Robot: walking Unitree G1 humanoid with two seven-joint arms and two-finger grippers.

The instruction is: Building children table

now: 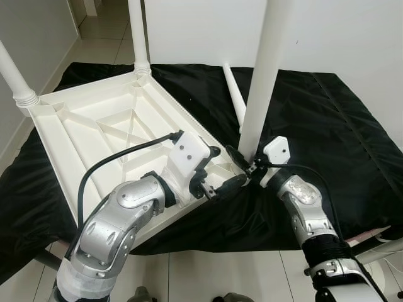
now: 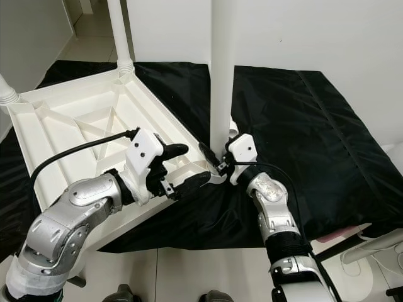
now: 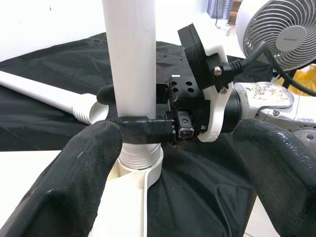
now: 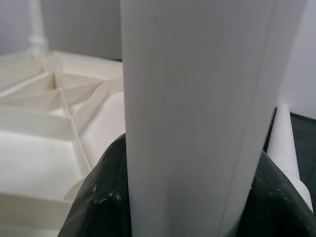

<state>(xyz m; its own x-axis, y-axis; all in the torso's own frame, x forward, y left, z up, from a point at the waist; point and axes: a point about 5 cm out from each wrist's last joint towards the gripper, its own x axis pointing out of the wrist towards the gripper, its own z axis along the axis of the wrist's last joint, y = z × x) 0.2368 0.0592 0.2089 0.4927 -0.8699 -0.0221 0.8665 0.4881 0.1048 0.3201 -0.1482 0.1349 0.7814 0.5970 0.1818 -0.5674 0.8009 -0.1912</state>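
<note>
White children's tabletop (image 1: 94,126), upside down on black cloth (image 1: 327,126), ribbed underside up; two legs (image 1: 137,31) upright in far corner sockets. Third leg (image 1: 264,69) upright at near right corner socket. Right hand (image 1: 247,165) pinching this leg low on its shaft. Left hand (image 1: 221,168) fingers spread, beside the same corner. Spare leg (image 1: 234,94) lying on cloth behind. Fan (image 3: 281,34) nearby.

Silver jointed arms, white wrist housings, black cables — long black fingers
</note>
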